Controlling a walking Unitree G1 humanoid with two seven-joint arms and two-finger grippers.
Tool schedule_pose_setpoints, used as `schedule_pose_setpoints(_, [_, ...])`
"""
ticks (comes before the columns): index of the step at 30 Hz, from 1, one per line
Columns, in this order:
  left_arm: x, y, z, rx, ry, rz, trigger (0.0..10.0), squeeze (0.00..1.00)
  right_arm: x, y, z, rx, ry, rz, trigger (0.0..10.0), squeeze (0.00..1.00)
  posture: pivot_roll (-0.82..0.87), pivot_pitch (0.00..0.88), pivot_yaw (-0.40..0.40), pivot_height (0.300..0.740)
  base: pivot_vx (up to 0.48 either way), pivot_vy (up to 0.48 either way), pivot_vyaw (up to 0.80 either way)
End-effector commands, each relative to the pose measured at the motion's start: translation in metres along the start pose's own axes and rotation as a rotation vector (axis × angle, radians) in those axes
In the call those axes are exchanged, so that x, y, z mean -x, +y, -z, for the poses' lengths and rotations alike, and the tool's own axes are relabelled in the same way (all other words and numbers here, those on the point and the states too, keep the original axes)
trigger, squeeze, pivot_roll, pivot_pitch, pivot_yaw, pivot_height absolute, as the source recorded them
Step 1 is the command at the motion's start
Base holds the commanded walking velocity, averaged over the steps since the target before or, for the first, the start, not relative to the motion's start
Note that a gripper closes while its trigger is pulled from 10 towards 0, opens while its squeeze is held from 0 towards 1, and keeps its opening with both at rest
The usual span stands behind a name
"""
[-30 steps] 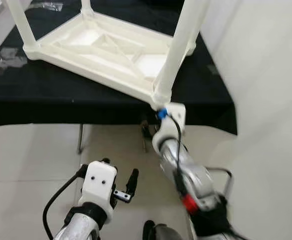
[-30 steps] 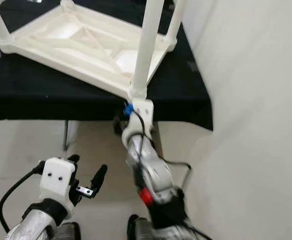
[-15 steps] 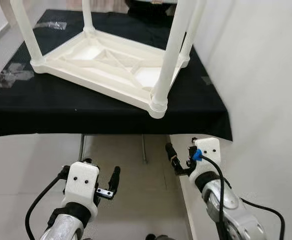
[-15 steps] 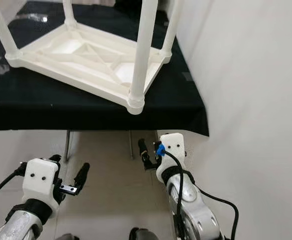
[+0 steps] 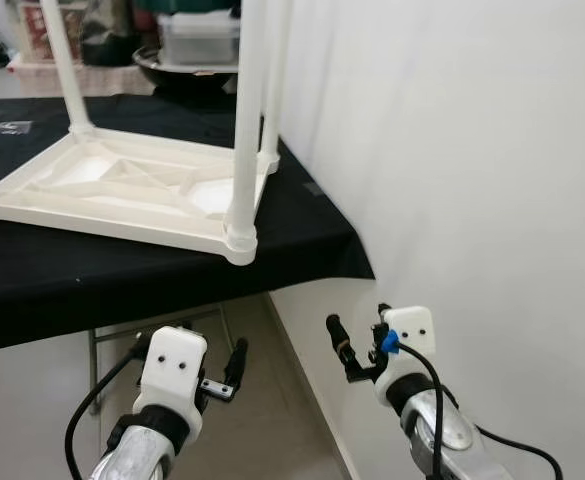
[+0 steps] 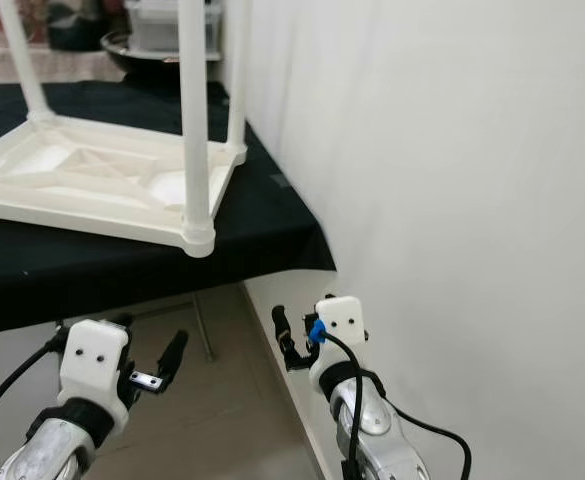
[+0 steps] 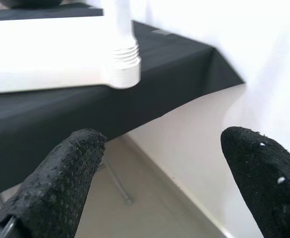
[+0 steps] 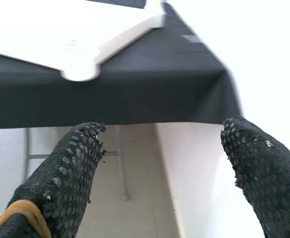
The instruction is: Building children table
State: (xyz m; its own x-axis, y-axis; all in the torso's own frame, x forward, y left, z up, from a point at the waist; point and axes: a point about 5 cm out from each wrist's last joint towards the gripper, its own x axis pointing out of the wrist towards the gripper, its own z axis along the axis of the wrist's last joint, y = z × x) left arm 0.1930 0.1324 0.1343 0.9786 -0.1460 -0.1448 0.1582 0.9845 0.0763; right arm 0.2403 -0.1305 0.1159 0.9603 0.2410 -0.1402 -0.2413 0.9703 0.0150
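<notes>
Both jaws are gaping wide and empty; left gripper [image 5: 217,372] and right gripper [image 5: 357,352] are in front of the upside-down children's table [image 5: 122,190], which is lying legs-up for assembly.

We see a cream-white table [image 5: 122,190] with 4 white legs | black cloth [image 5: 302,225] under it | white wall [image 5: 472,150] | beige floor [image 5: 262,420] | our 2 grippers: left gripper [image 5: 234,362] and right gripper [image 5: 340,342] black, dotted fingers [image 7: 60,183], white housings | blue cable clip [image 5: 389,342] on the right.

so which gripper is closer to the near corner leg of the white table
Left. The left gripper is almost straight in front of the corner leg; the right gripper sits farther off, toward the wall.
</notes>
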Motion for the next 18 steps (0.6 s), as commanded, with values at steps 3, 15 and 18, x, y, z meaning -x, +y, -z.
schedule_pose_setpoints(3, [-0.0009, 0.0022, 0.0035, -0.004, 0.009, -0.022, 10.0, 0.0, -0.0022, -0.0009, 0.0017, -0.003, 0.004, -0.005, 10.0, 0.0, 0.1, 0.0, -0.094, 0.74, 0.0, 0.0, 0.0])
schedule_pose_setpoints(15, [-0.0001, -0.0003, 0.0089, -0.016, 0.012, -0.019, 10.0, 0.0, -0.0006, 0.0007, 0.0096, -0.002, 0.016, -0.029, 10.0, 0.0, 0.1, 0.0, -0.101, 0.74, 0.0, 0.0, 0.45])
schedule_pose_setpoints(18, [-0.0007, -0.0007, 0.0096, -0.016, 0.01, -0.019, 10.0, 0.0, -0.0009, -0.0018, 0.0102, -0.002, 0.008, -0.013, 10.0, 0.0, 0.1, 0.0, -0.099, 0.74, 0.0, 0.0, 0.0])
